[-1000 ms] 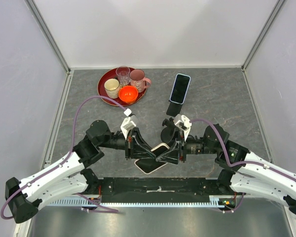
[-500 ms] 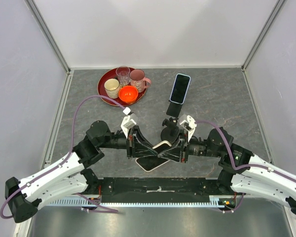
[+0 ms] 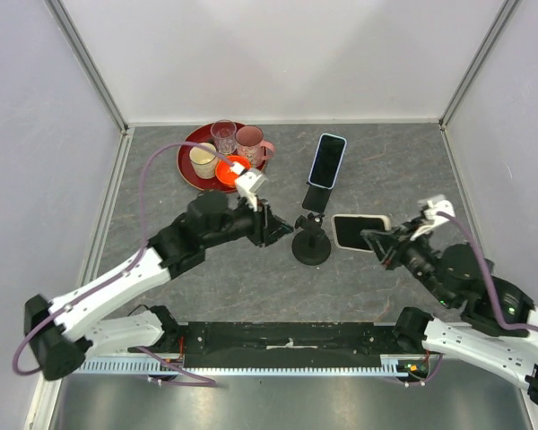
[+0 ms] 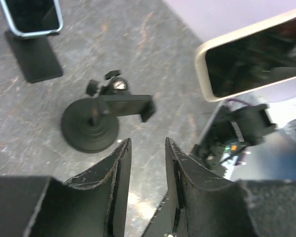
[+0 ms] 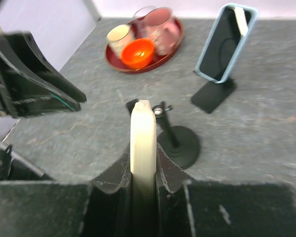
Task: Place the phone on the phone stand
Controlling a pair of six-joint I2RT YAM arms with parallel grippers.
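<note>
Two-arm view, phone held beside the stand. My right gripper [image 5: 143, 154] is closed on the phone [image 5: 142, 129], one finger pressed to each flat face. The phone stands out edge-on past my fingertips and is lifted off the table [image 3: 394, 170]. The phone stand [image 5: 180, 143], a round black base with a short post and clamp, sits just beyond the phone's far end and slightly to one side. The phone is not on it. My left gripper [image 4: 148, 148] is partly open with nothing between its fingers, and it hangs just beside the same stand on the opposite side. Farther ahead of both grippers a blue-cased phone [image 3: 326, 160] leans on a flat black holder [image 3: 318, 198]. A red tray [image 3: 197, 136] of cups lies beyond my left gripper.
</note>
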